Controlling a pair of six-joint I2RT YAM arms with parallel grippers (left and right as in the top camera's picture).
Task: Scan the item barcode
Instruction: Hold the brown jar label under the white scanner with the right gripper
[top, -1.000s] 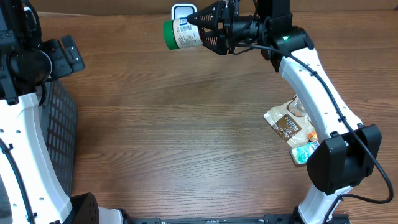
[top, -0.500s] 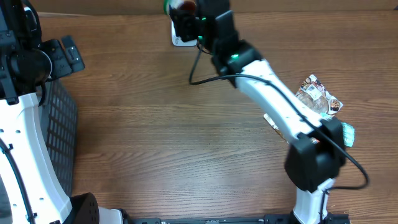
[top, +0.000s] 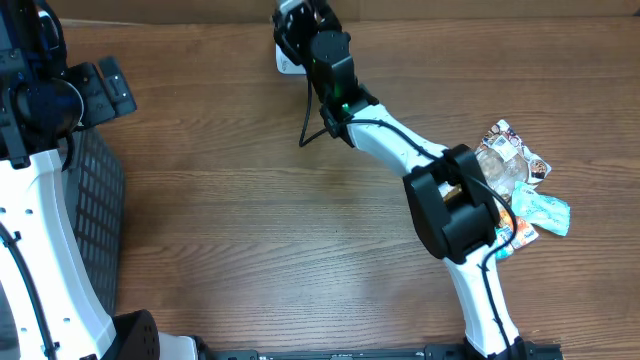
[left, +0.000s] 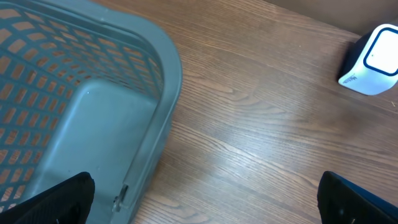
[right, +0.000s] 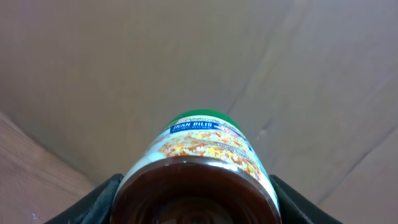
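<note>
With the right gripper (right: 196, 208) clamped on the green-lidded, labelled jar (right: 202, 146) above the white box scanner (left: 371, 59) and the left gripper (left: 208, 205) wide open, empty, left of it, a barcode tilted off the window would likely misread.

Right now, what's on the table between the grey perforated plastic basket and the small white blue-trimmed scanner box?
Nothing. In the left wrist view, the brown wooden tabletop between the grey basket and white scanner is bare.
</note>
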